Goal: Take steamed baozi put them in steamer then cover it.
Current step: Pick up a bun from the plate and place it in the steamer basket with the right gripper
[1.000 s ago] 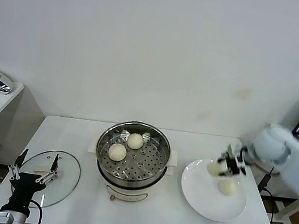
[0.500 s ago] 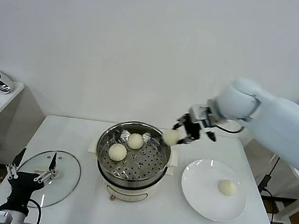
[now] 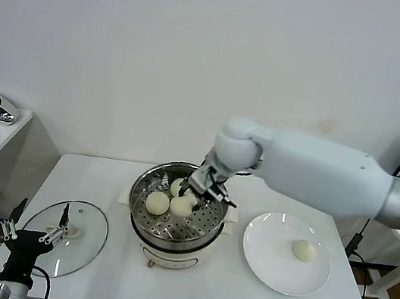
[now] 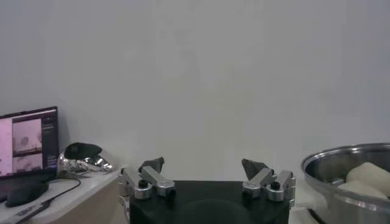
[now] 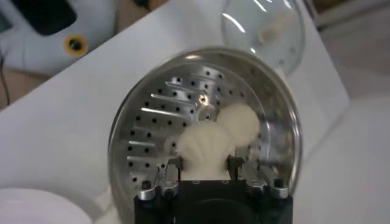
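Head view: right end effector (image 3: 193,197) clamped on a baozi (image 3: 183,205) over the steamer (image 3: 211,219) tray, two buns already inside. Risk: release crowds neighbours, bun rolls. Left end effector (image 3: 33,230) wide open, empty, near cover (image 3: 85,238).

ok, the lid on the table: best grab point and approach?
Take the lid by its cream oblong handle at the centre, from straight above, fingers across the handle's narrow sides. It lies flat, and its glass dome looks too wide and smooth to pinch. The open left gripper is nearest.
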You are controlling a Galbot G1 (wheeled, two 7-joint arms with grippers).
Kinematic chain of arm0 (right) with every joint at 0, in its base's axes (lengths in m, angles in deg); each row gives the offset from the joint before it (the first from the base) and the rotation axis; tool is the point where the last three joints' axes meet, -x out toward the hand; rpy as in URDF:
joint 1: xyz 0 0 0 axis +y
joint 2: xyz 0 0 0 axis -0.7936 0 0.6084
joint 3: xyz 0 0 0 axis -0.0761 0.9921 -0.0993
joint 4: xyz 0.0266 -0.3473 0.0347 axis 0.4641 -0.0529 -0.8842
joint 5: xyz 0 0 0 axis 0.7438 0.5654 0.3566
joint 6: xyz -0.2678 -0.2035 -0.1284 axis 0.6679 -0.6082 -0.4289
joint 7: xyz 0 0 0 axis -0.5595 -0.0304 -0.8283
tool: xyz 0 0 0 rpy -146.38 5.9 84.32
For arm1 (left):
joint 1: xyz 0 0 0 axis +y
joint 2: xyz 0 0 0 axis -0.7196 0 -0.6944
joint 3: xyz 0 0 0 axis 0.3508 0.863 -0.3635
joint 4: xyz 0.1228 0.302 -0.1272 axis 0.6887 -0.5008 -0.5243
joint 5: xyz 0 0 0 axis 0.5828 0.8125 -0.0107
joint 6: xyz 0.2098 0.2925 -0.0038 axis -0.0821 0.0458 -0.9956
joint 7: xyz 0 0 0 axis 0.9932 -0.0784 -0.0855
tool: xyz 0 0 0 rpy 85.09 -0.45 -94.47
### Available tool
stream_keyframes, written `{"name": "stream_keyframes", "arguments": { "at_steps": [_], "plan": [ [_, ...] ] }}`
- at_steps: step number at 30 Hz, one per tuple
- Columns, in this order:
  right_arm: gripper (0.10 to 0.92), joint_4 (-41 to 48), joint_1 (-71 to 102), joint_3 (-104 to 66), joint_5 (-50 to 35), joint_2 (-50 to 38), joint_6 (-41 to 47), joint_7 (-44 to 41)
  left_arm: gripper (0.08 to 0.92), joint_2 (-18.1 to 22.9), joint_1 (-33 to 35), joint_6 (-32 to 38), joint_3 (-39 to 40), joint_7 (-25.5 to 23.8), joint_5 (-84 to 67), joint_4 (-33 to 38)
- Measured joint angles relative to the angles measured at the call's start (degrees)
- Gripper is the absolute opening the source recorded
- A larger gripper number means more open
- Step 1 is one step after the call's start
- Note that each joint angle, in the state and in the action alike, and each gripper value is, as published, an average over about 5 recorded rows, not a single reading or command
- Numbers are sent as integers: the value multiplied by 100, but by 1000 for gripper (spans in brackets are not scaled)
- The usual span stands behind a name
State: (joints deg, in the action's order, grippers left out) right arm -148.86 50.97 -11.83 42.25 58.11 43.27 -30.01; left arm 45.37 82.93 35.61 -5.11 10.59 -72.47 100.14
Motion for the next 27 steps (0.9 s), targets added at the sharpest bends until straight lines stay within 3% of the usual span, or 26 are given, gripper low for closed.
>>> {"name": "stream_keyframes", "arguments": {
  "at_steps": [14, 23, 27],
  "plan": [
    [504, 32, 286, 187, 698, 291, -684, 125, 823, 48, -14, 12, 31, 3, 7, -22],
    [744, -84, 110, 77, 655, 187, -767, 89, 823, 39, -20, 13, 29, 2, 7, -12],
    [811, -166, -100, 16, 428, -28, -668, -48, 823, 6, -44, 13, 30, 1, -7, -2]
  ]
}}
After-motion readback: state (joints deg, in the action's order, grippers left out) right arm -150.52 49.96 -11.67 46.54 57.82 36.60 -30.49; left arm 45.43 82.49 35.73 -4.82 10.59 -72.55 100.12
